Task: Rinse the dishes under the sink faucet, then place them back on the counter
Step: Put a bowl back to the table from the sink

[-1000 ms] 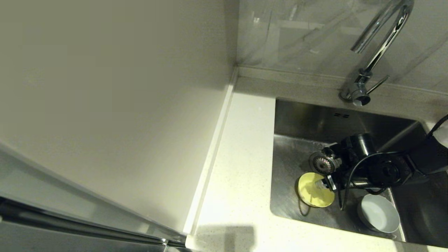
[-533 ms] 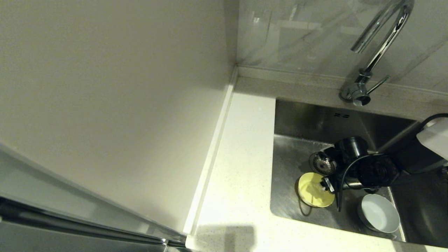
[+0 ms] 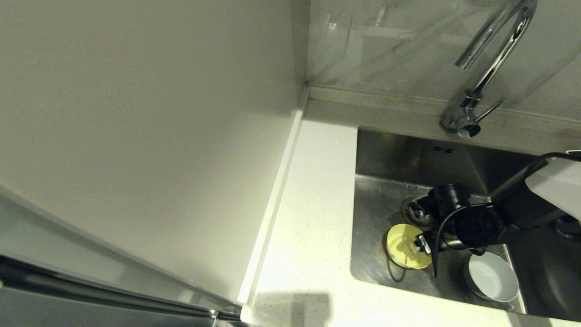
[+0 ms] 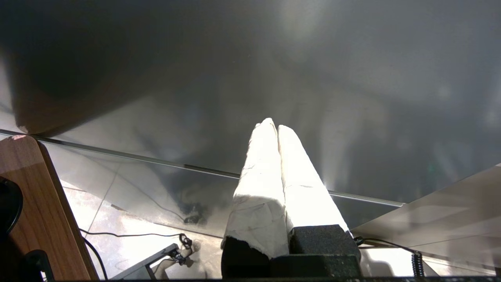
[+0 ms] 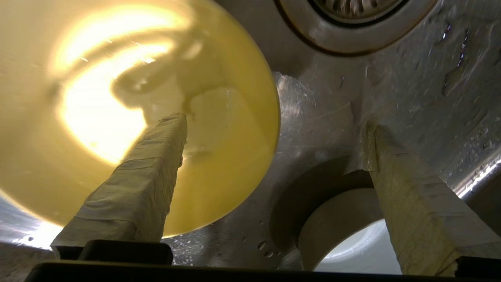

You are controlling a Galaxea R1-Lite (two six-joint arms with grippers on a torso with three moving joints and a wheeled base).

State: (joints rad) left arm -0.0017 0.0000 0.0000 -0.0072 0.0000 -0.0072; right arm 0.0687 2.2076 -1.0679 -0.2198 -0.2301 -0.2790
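Observation:
The yellow bowl (image 3: 403,247) (image 5: 137,78) sits on the floor of the sink (image 3: 390,154), just in front of the round drain (image 3: 414,213) (image 5: 352,15). My right gripper (image 3: 421,241) (image 5: 274,123) is low over the bowl's right rim and open wide. One taped finger (image 5: 156,164) reaches inside the bowl and the other (image 5: 407,188) stands outside it on the steel. The grey bowl (image 3: 492,277) (image 5: 352,243) stands upright to the right, near the front wall. No pink bowl is in view. My left gripper (image 4: 274,125) is parked, shut and empty.
The chrome faucet (image 3: 494,54) rises behind the sink, its lever to the right of its base. The white speckled counter (image 3: 313,204) runs along the sink's left side and front. A plain white upright panel (image 3: 136,136) stands left of it.
My right arm has sunk lower into the sink and drawn left, so the wrist now hides part of the drain. Neither the yellow nor the grey bowl has moved.

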